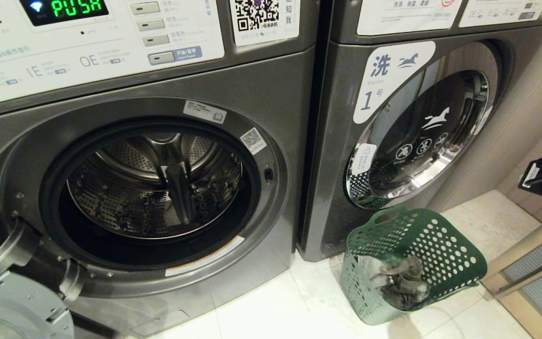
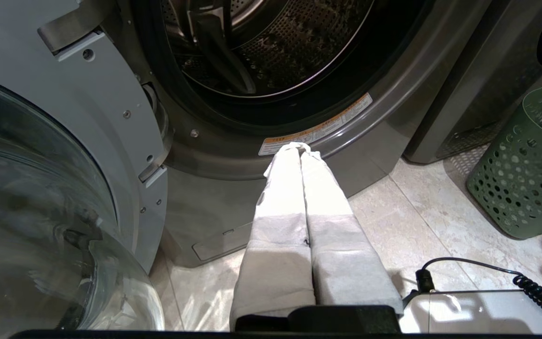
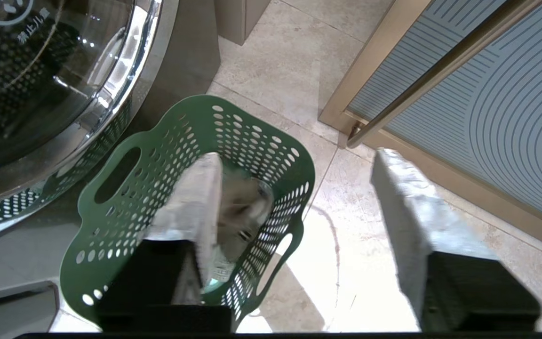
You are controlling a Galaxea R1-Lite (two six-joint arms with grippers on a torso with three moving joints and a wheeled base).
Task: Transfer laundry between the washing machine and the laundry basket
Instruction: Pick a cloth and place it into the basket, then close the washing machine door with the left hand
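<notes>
The washing machine (image 1: pixel 261 89) stands with its door swung open, and no cloth shows in its steel drum (image 1: pixel 158 183). The green laundry basket (image 1: pixel 445 254) sits on the floor to its right, upright in front of the neighbouring machine. The grey laundry (image 1: pixel 400 280) lies bundled inside it. My right gripper (image 3: pixel 294 155) hovers above the basket (image 3: pixel 111 221), open wide and holding nothing, one finger (image 3: pixel 191 202) over the laundry (image 3: pixel 243 207). My left gripper (image 2: pixel 298 147) is shut and empty, low before the washing machine's (image 2: pixel 384 108) lower door rim.
A like machine labelled 1 (image 1: pixel 393 141) stands closed behind the basket. The open glass door (image 2: pixel 40 188) hangs low at the left. A ribbed panel with a gold frame (image 3: pixel 464 94) borders the tiled floor (image 1: pixel 275 315) on the right.
</notes>
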